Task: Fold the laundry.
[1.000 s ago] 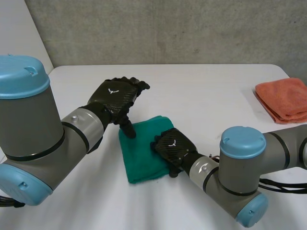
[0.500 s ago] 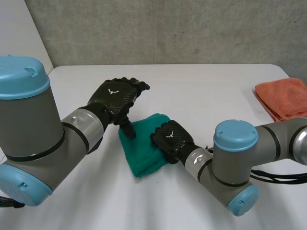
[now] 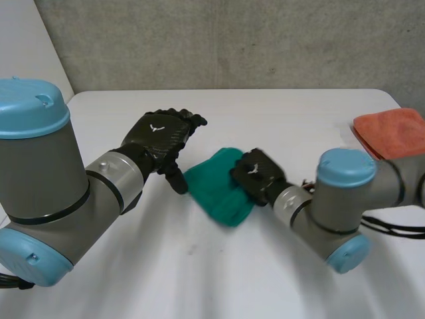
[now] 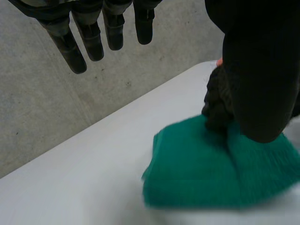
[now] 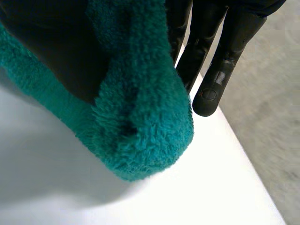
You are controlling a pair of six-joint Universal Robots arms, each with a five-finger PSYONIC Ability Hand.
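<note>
Clamped on the folded green towel (image 3: 219, 191), the right hand (image 3: 257, 177) has dragged it rightward to mid-frame, clear of the slack-fingered left hand (image 3: 159, 136); probably headed for the orange stack (image 3: 392, 133)

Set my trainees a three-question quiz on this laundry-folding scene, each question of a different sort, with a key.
1. True or false: the right hand is shut on the green towel.
2. Fill in: the left hand has its fingers ___ (straight or curled).
3. The orange towel lies: A) under the green towel; B) near the table's right edge, apart from both hands; C) in the left hand.
Key: 1 true; 2 straight; 3 B.
</note>
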